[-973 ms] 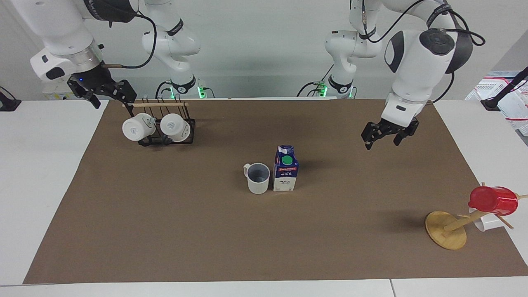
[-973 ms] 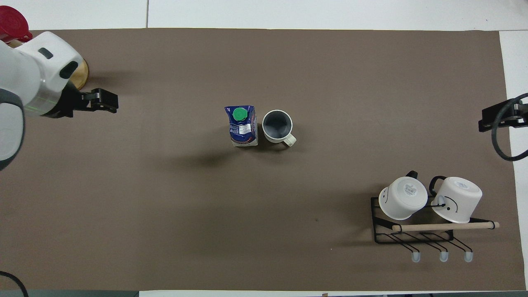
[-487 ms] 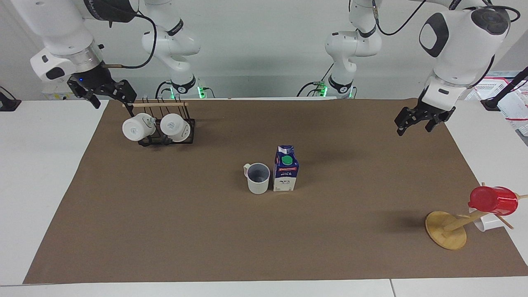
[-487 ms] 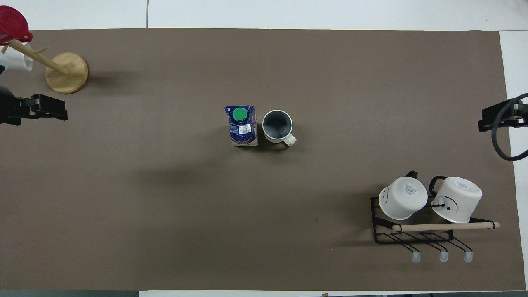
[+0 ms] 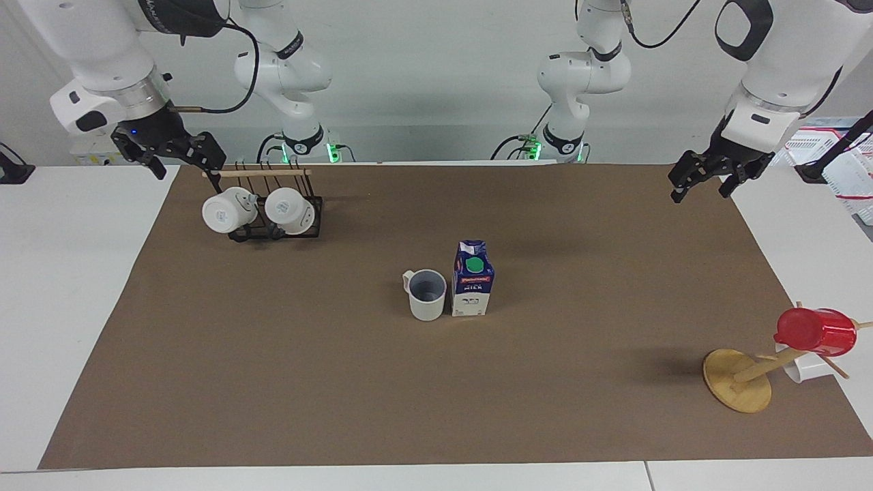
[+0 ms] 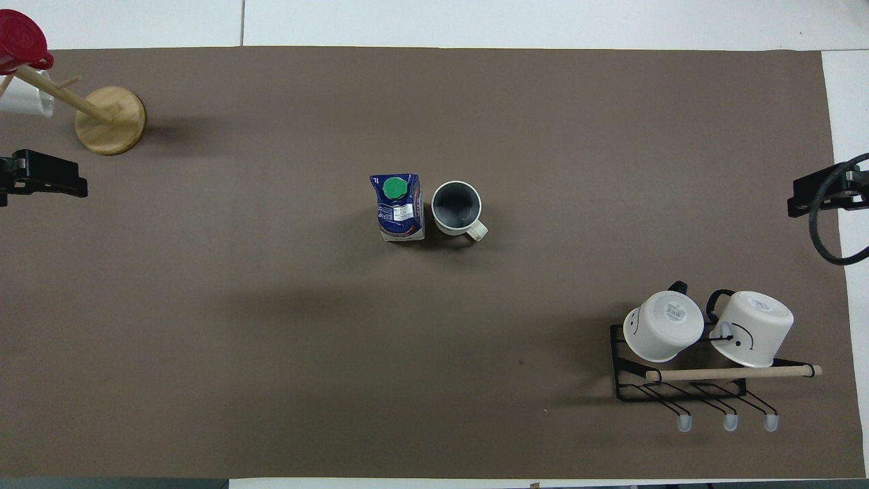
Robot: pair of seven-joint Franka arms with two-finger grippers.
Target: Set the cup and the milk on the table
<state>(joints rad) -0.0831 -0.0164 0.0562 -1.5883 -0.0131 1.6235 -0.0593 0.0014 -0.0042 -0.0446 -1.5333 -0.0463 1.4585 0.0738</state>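
The cup (image 5: 427, 294) and milk (image 5: 472, 278) stand together on the counter (image 5: 273, 382), well clear of both arms' fingers; left fingers (image 5: 702, 184) and right fingers (image 5: 179, 164) hang spread and empty; placing looks done, nothing left but parking.

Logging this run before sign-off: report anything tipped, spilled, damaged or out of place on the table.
Nothing stands out. The off-white mug with a grey inside and the dark-blue and white gable-top milk carton with a green cap stand upright, side by side on the brown paper-like mat; nothing looks spilled. Both the left gripper and right gripper hold nothing.
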